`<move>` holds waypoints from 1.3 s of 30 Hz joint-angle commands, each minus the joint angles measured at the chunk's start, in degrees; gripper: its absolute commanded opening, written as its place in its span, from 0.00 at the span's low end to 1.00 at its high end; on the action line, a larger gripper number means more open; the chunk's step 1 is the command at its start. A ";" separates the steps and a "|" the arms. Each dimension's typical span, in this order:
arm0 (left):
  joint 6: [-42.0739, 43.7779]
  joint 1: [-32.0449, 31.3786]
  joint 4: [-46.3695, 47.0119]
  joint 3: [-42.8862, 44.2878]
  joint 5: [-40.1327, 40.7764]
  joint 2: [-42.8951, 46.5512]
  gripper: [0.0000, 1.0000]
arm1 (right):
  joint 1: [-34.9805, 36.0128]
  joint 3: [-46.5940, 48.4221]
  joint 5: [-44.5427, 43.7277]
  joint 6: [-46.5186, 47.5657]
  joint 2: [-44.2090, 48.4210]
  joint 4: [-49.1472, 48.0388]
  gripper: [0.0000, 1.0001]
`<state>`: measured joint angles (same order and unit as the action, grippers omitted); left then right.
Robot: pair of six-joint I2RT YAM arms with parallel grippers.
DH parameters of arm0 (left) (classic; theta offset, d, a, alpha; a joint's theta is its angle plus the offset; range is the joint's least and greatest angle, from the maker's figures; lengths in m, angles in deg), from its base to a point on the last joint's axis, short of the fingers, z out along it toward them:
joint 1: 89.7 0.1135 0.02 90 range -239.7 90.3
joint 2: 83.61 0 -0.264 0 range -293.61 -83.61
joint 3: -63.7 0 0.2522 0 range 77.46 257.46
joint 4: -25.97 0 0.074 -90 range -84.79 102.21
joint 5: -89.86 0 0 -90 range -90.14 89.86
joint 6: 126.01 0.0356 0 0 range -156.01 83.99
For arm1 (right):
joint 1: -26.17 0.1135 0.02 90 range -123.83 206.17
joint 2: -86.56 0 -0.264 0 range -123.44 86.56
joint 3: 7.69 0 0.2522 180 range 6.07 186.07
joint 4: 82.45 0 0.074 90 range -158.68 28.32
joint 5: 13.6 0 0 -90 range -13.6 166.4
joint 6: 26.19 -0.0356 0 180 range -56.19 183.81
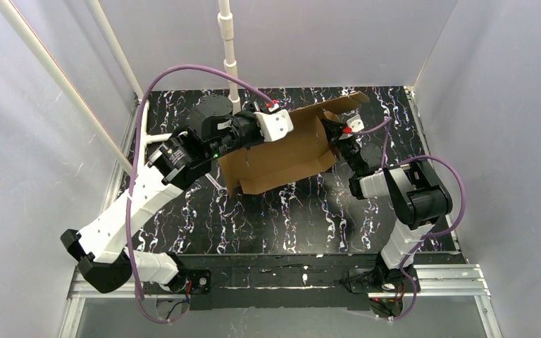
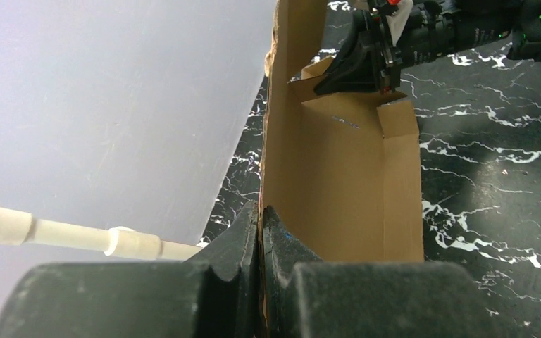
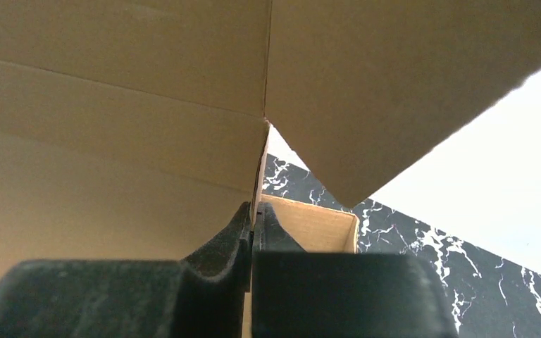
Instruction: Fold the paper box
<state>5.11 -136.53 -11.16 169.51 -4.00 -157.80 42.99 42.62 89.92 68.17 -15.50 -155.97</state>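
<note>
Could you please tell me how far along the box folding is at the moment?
About midway, by the look of it. Done: one long wall of the box stands upright on the table. In hand: the left tool and the right tool are each shut on cardboard at different spots. Left: the far end flap sticks out unfolded, and the box is not closed.

One paper box [image 1: 282,158], two grippers [image 2: 260,211] [image 3: 252,211], seemingly three poles [image 1: 229,49]

Left tool [image 2: 260,215] and right tool [image 3: 253,211], both jaws tight.
</note>
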 commanded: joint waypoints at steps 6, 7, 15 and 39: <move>-0.69 -3.58 6.57 -2.78 -2.25 4.93 0.00 | 0.67 -5.11 3.84 0.97 0.73 -9.40 0.06; -0.96 -3.85 6.59 -2.91 -2.10 5.06 0.00 | 0.67 -5.59 4.01 1.20 0.99 -9.58 0.06; 1.63 -5.03 7.22 -3.54 1.24 6.23 0.00 | 0.54 -6.67 4.04 1.24 3.49 -9.77 0.12; 7.91 -5.46 5.95 -0.91 1.25 5.91 0.00 | -27.64 5.56 42.26 2.56 26.06 56.79 0.83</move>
<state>12.24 -141.32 -7.10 166.13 -1.40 -153.15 19.97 44.37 128.24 67.47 13.35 -115.10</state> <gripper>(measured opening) 0.013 0.810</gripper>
